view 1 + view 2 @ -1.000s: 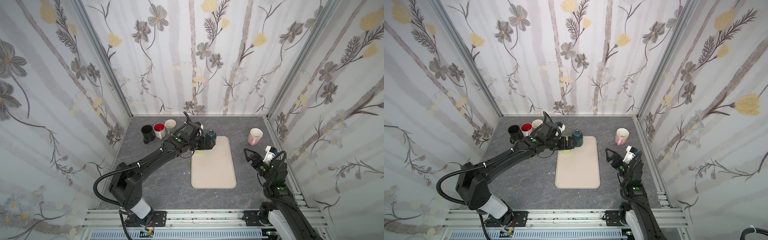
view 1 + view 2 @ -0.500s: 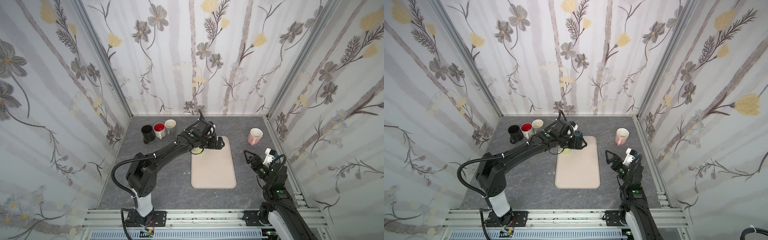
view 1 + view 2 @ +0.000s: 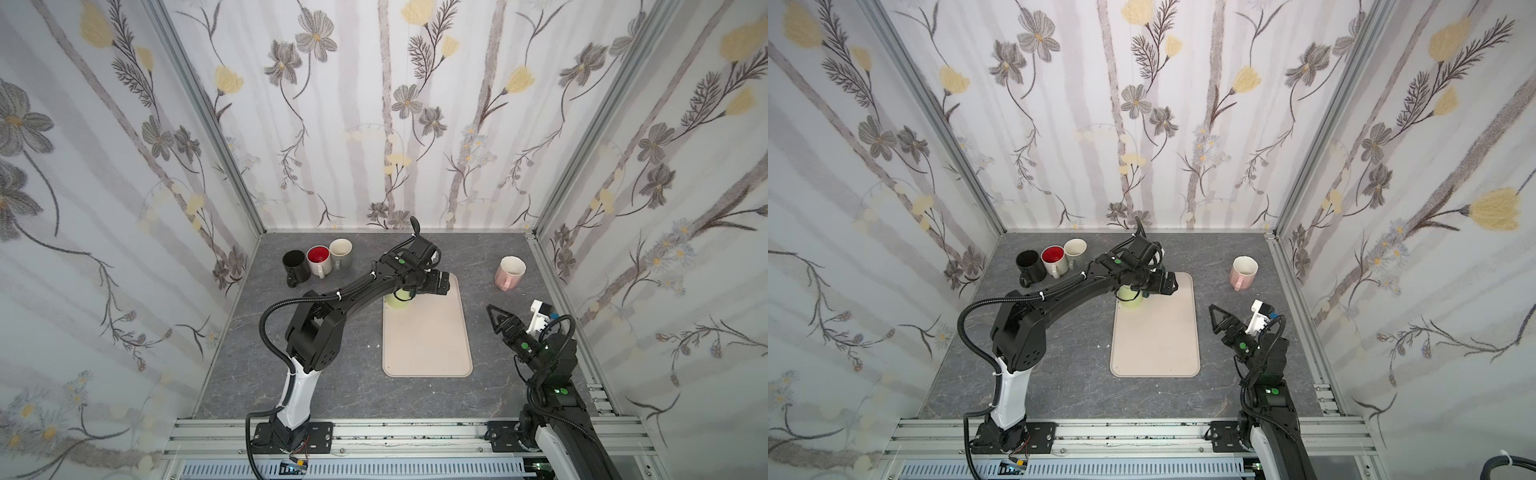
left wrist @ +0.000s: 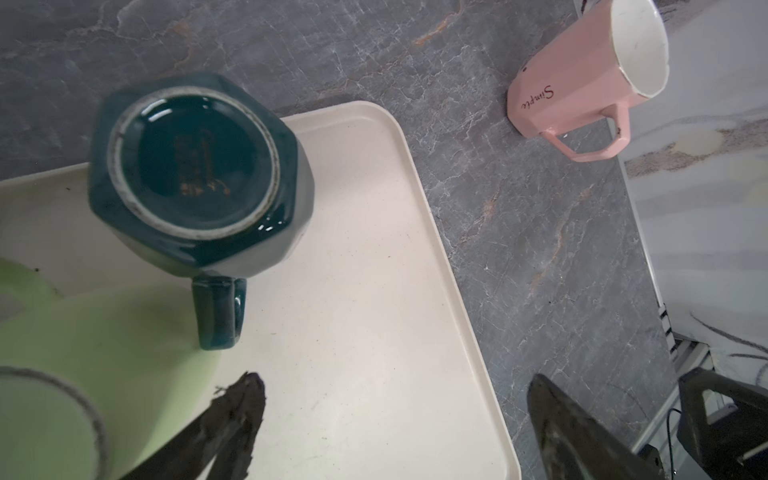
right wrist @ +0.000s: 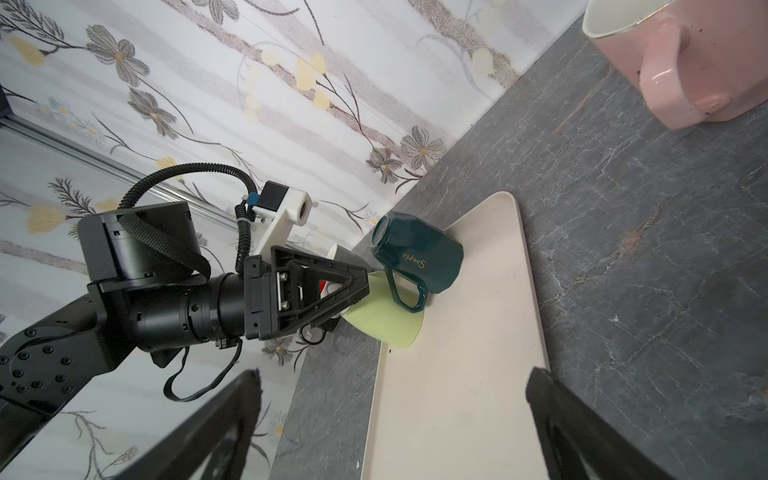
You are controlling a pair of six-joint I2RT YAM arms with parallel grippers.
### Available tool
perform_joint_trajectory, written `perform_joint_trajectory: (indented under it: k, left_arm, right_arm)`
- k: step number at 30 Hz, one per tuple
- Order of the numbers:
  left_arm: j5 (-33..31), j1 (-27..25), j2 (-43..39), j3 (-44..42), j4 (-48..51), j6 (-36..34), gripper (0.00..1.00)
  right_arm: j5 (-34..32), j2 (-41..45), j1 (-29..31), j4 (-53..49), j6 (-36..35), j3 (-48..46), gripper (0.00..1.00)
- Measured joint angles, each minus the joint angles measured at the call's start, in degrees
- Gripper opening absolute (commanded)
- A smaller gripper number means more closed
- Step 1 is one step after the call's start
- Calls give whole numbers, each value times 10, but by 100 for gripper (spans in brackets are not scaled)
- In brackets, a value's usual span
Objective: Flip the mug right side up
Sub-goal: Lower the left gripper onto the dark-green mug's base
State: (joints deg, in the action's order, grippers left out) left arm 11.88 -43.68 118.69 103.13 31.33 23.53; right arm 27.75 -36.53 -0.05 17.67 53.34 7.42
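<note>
Faceted dark-green mug (image 4: 195, 174) stands base-up on the tray (image 4: 374, 291); left end effector (image 4: 395, 386) spread wide.

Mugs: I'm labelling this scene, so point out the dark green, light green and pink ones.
dark green mug (image 4: 193, 166), left wrist view, on its upturned base.
light green mug (image 5: 385, 316), right wrist view, on its side wall.
pink mug (image 3: 504, 279), a top view, on its outer wall.

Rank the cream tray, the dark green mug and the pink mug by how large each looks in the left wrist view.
1. cream tray
2. dark green mug
3. pink mug
The dark green mug stands nearer the camera, so its lead over the pink mug may be only apparent.
</note>
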Motion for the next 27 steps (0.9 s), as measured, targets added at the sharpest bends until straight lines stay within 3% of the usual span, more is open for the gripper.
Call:
perform_joint_trajectory:
  k: [8,27]
  left_arm:
    - [-57,0,11,8,5,-2,100]
    - [-103,-1,78,64,4,-37,100]
  right_arm:
    - [-14,60,0,-69,-40,14,100]
    - [-26,44,0,-103,-66,20,100]
